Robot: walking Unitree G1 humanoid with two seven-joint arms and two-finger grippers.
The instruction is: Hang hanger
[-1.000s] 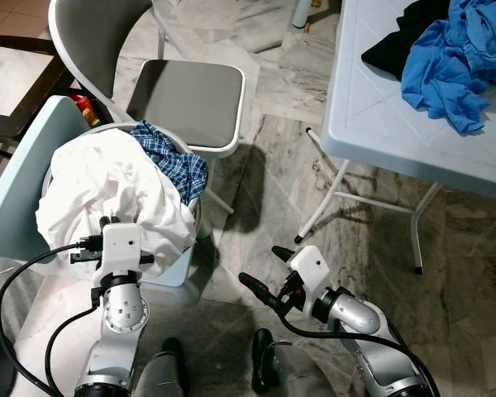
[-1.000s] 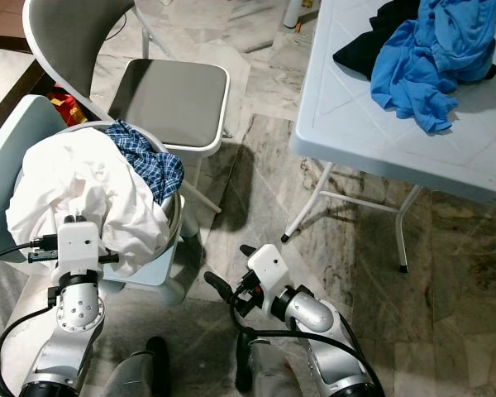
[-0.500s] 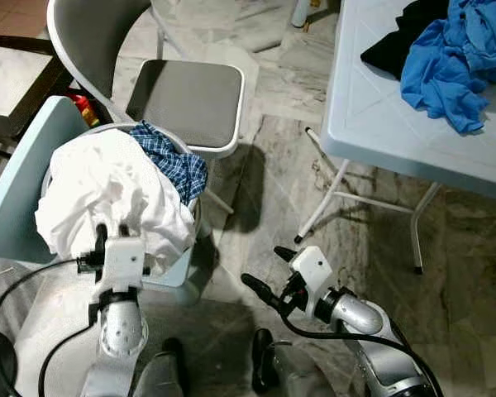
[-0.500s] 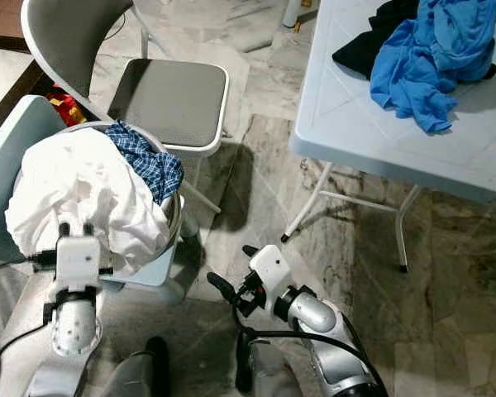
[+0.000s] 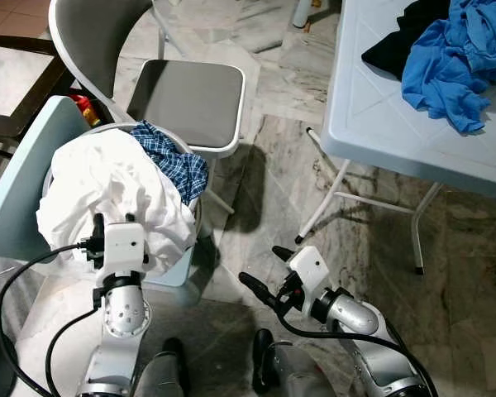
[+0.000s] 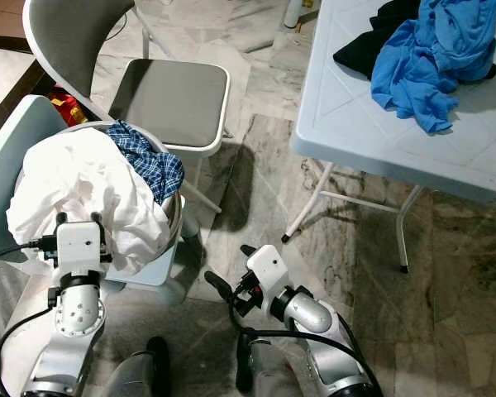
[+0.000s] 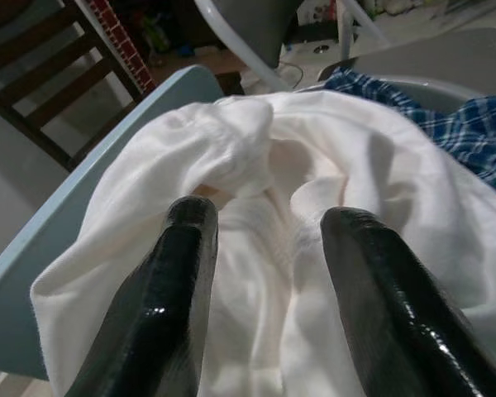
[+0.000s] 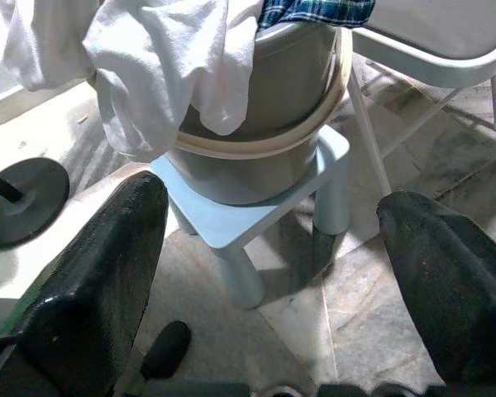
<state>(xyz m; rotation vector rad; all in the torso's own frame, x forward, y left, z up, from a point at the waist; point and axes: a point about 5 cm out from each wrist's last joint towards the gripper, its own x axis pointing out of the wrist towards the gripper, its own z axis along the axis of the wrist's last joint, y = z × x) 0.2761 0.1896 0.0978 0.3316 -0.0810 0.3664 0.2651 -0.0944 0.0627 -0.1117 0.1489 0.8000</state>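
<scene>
Left gripper (image 7: 269, 240) hangs spread over the heap of laundry, holding nothing, my two fingers (image 7: 175, 273) just above the white cloth (image 5: 107, 194). My right gripper (image 5: 264, 273) is low over the floor (image 5: 264, 165), fingers wide apart and empty too.

Biggest things first: the table (image 5: 380, 124) fills the far right, with a blue garment (image 5: 450, 58) and a black one (image 5: 393, 41) piled at its far edge. A chair (image 5: 186, 99) stands ahead of me, its seat bare. At its near-left corner a basket (image 8: 264, 124) sits on a small stool (image 8: 256, 219), heaped with the white cloth and a plaid shirt (image 5: 178, 161) at the rim by the chair.

I can't make out a hanger anywhere; if one is here, it may be buried in the basket. So I judge I'm at the searching step, and the next move calls for lifting or parting the white cloth to look beneath.

Open floor lies between the chair and table legs (image 5: 322, 207). The stool's edge and basket rim sit close beside my left arm, so I would lift straight up.
</scene>
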